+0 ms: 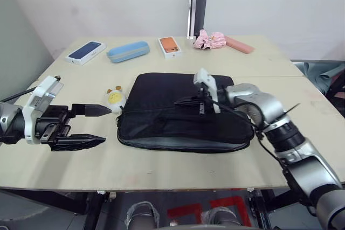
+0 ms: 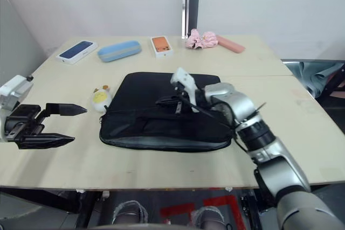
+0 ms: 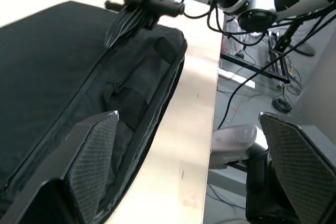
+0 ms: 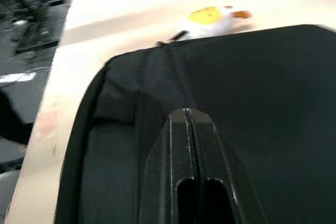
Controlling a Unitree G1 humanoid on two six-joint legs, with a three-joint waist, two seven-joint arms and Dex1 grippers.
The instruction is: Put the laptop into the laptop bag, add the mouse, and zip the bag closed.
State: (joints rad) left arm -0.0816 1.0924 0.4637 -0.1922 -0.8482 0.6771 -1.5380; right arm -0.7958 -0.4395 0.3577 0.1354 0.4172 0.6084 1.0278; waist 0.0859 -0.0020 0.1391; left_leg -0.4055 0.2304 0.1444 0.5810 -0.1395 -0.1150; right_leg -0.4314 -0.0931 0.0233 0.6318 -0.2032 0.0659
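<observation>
Laptop bag [image 1: 183,114] lay flat mid-counter [image 1: 161,171], long axis running left to right, near edge toward the robot. Over its top panel sat the right gripper [image 1: 183,101], fingers pressed together, pointing leftward along that axis and clearly nearer. Beyond the bag's left end, over bare counter, hovered the left gripper [image 1: 92,125], fingers spread.
</observation>
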